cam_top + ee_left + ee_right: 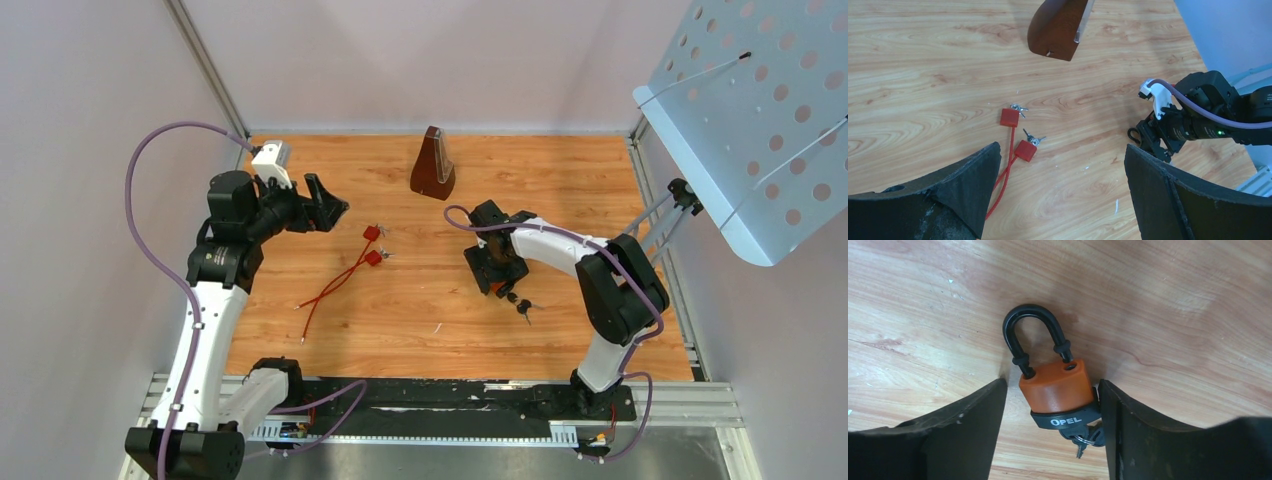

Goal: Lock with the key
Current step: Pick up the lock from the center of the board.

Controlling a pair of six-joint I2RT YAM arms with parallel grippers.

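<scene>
An orange padlock (1055, 385) with a black shackle (1030, 327) lies flat on the wooden table. A bunch of black-headed keys (1087, 436) sticks out of its black base. My right gripper (1052, 382) straddles the padlock body. Its right finger (1128, 420) touches the lock's side, its left finger (973, 420) stands a little apart, so the jaws are open. From above, the right gripper (497, 272) is right of centre, with the keys (520, 303) just in front of it. My left gripper (322, 205) hovers wide open at the far left and holds nothing.
Two small red locks with keys (372, 245) and red cables lie left of centre; the left wrist view shows them too (1025, 150). A brown metronome (433, 165) stands at the back. A perforated blue-grey panel (760, 120) overhangs the right edge.
</scene>
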